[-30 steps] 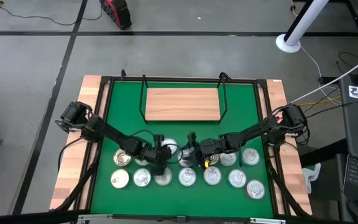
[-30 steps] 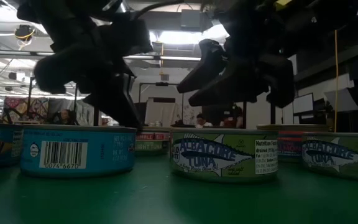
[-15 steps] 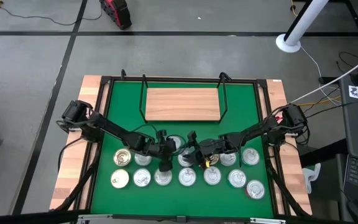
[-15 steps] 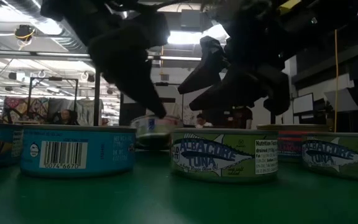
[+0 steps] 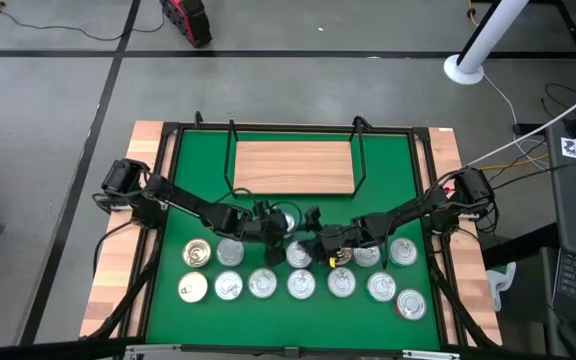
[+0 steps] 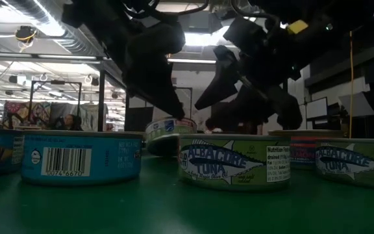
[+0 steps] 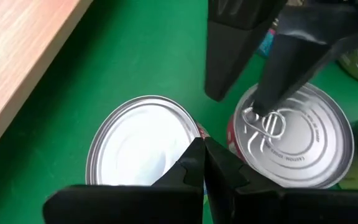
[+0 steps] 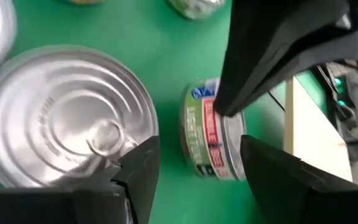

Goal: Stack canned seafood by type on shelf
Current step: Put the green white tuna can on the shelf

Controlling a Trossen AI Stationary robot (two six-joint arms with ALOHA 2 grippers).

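Judging by how things lie, the stacking has hardly begun: the shelf [image 5: 293, 166], a light board between black wire uprights at the far side of the green mat [image 5: 388, 170], carries no tin at all. Every tin [image 5: 228, 286] but the one held by the left end effector sits on the mat nearer the arms, in two loose rows, all single height, with types not grouped.

Both arms meet over the back row, mid-mat. The left end effector [image 5: 268, 226] has its fingers pressed together, tips over the gap between a plain-lidded tin [image 7: 143, 142] and a red-sided pull-ring tin [image 7: 294, 138]; it grips the plain-lidded one by its rim. In the low view a tin [image 6: 169, 127] beneath it looks tipped, one edge raised off the mat, so the closed tips seem to be lifting it by the rim. The right end effector [image 5: 313, 222] stands spread, just beside the left, above a ring-pull tin [image 8: 67, 115] with a red-labelled tin [image 8: 211, 138] showing between its fingers; it holds nothing.

Left to do: practically everything — pick each tin, carry it to the shelf, and build stacks by type.
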